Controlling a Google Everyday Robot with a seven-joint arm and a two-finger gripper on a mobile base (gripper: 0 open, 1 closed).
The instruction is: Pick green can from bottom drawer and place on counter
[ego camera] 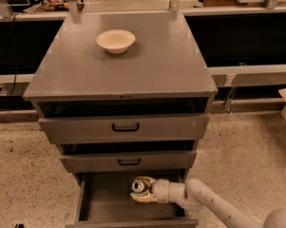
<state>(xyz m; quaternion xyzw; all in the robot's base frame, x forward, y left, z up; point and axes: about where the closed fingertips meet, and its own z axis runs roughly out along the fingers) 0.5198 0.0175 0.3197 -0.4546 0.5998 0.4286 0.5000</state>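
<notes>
**Arm pose.** My arm point(214, 207) enters from the lower right corner of the camera view and runs up and to the left at a shallow angle. The pale forearm crosses the right front part of the bottom drawer point(102, 201), which is pulled open. The wrist lies roughly level inside the drawer and points left.

**Gripper.** My gripper point(137, 190) sits inside the bottom drawer, near its middle and just below the front of the middle drawer point(129, 161). Its cream fingers point(143, 198) are pressed in on the green can point(138, 185), one above it and one below it as seen here.

**Task object.** The green can is held between the fingers at the gripper's left end. Its silver top faces the camera. Its dark sides are mostly hidden by the fingers. I cannot tell whether the can touches the drawer floor.

**Surroundings.**
- The drawer floor to the left of the can is bare grey.
- The top drawer point(126, 127) and the middle drawer each stand slightly open.
- The counter point(147, 72) is well above the gripper.
- A cream-white bowl point(115, 40) stands on the counter, towards the back, left of centre.
</notes>
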